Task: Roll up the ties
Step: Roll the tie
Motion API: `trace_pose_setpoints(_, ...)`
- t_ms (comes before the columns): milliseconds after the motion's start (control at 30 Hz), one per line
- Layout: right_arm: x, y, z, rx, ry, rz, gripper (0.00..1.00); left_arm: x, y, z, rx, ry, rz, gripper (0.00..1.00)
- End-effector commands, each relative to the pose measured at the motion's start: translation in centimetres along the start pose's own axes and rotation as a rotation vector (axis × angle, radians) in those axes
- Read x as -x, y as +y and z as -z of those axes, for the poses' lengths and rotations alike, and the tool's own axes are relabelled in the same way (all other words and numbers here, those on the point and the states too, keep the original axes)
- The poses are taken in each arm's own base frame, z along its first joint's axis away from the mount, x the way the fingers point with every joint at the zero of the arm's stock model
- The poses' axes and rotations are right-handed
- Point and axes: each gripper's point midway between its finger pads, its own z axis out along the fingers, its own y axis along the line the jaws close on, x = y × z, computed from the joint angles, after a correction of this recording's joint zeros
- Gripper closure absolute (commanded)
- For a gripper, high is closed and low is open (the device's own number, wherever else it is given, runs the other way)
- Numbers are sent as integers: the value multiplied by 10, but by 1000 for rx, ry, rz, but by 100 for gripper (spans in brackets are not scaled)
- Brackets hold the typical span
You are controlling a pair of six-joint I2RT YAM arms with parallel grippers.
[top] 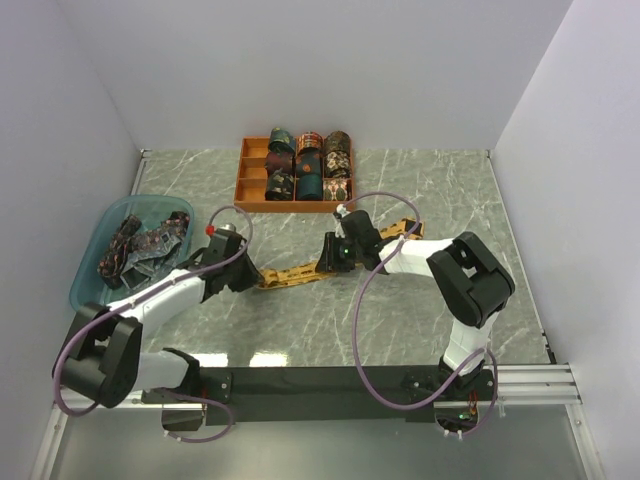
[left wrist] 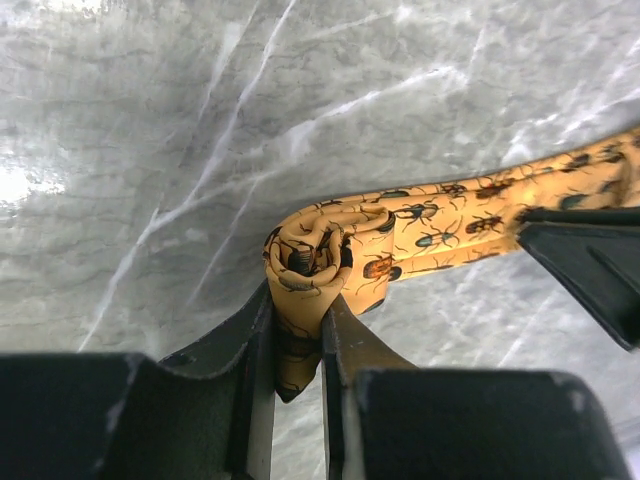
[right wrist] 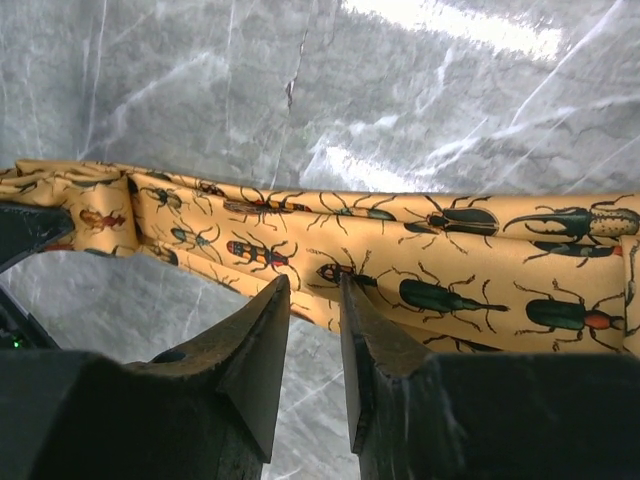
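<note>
The mustard-gold tie (top: 300, 271), printed with beetles, lies stretched across the middle of the table. My left gripper (top: 252, 275) is at its left end. In the left wrist view this gripper (left wrist: 297, 300) is shut on the tie's narrow end, which is curled into a small tight roll (left wrist: 308, 255). My right gripper (top: 333, 255) is further along the tie. In the right wrist view its jaws (right wrist: 313, 285) stand a narrow gap apart, with the tips at the near edge of the flat tie (right wrist: 450, 250) and nothing pinched between them.
An orange compartment tray (top: 252, 190) at the back holds several rolled ties (top: 310, 170). A translucent blue basin (top: 90, 270) at the left holds several loose dark ties (top: 140, 245). White walls enclose the marble table.
</note>
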Motion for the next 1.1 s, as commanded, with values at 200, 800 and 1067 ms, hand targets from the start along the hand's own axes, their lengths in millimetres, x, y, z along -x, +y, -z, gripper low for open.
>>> trace_pose_setpoints(200,5,3,24,-47,-14,33,58,18,11,5,322,-81,-248,99)
trace_pose_setpoints(800,26,-42,81,-234,-190,67,40,47,4,15,691,-147,-568,99)
trace_pose_setpoints(1067,22,-55,92,-251,-207,46,40,44,0,-2,842,-126,-702,96)
